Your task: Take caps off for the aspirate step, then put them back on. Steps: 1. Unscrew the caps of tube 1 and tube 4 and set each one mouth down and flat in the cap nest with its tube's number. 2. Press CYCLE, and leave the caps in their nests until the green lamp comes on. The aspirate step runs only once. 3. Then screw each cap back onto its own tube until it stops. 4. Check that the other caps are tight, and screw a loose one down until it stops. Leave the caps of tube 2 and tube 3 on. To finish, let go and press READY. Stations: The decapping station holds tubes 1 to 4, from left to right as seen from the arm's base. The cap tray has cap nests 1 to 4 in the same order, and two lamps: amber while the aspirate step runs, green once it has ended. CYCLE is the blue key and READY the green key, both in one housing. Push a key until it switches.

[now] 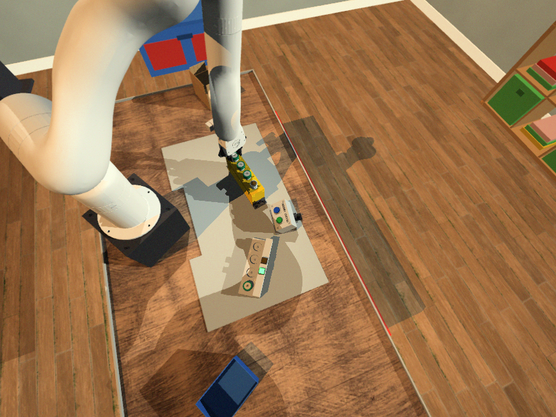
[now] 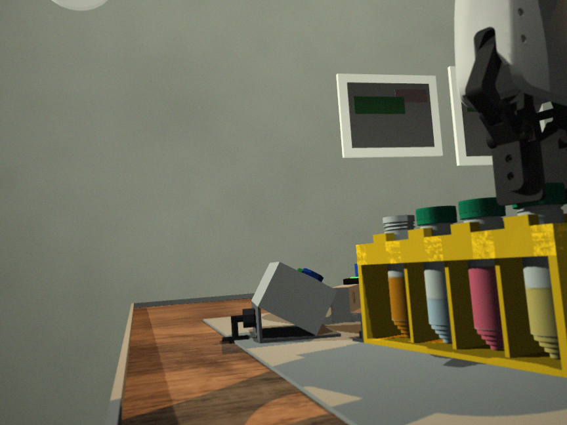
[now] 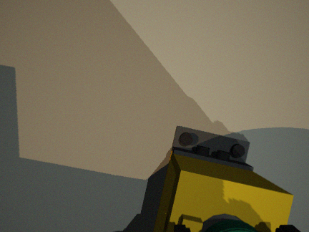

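Note:
My gripper (image 1: 233, 156) (image 2: 545, 193) (image 3: 234, 228) is open, its fingers slightly apart around the green cap of tube 1 (image 2: 556, 194) (image 3: 230, 227), which sits on its tube in the yellow decapping station (image 1: 257, 194) (image 2: 462, 250) (image 3: 200, 193). The caps of tube 2 (image 1: 240, 165) (image 2: 482, 208) and tube 3 (image 1: 246, 174) (image 2: 436, 214) are on. Tube 4 (image 1: 253, 183) (image 2: 398, 225) shows bare threads. Its cap (image 1: 248, 285) lies in nest 4 of the cap tray (image 1: 268, 244); nests 1 to 3 are empty. The green lamp (image 1: 261, 271) is lit, the amber lamp (image 1: 264, 260) dark. Whether cap 1 is tight cannot be seen.
The key housing (image 1: 288, 219) (image 2: 293, 297), with blue CYCLE key (image 1: 276, 210) and green READY key (image 1: 279, 219), stands between station and cap tray. A blue bin (image 1: 231, 381) stands at the table's near end, an open cardboard box (image 1: 200, 87) at the far end.

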`<state>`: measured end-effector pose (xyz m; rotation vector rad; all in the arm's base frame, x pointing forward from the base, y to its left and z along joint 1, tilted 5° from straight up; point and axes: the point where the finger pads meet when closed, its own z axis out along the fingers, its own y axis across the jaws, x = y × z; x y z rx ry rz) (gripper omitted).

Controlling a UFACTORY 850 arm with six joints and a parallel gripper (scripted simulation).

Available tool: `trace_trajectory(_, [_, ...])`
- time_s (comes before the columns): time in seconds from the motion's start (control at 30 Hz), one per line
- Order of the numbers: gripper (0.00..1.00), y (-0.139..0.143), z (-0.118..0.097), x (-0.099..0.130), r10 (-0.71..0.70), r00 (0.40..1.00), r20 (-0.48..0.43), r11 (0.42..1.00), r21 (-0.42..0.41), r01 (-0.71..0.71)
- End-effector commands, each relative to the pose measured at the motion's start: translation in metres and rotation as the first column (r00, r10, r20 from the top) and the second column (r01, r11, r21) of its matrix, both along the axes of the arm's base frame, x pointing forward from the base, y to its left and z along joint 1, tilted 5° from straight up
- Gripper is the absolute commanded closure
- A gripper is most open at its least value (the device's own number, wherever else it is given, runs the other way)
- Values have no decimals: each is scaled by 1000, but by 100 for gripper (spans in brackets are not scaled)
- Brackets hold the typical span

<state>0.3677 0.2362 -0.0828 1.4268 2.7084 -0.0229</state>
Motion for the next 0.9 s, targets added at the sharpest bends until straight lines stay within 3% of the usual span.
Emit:
trace_trajectory(0.0, [54,0,0,1,142,990,-16,990,-21,-142])
trace_trajectory(0.17, [54,0,0,1,335,942,-31,942,-29,-335])
trace_trajectory(0.33, [54,0,0,1,514,857,-48,856,-34,-516])
trace_trajectory(0.63, [54,0,0,1,529,847,-49,847,-34,-531])
trace_trajectory(0.67, [100,0,0,1,529,847,-49,847,-34,-531])
trace_trajectory(0.87, [100,0,0,1,529,847,-49,847,-34,-531])
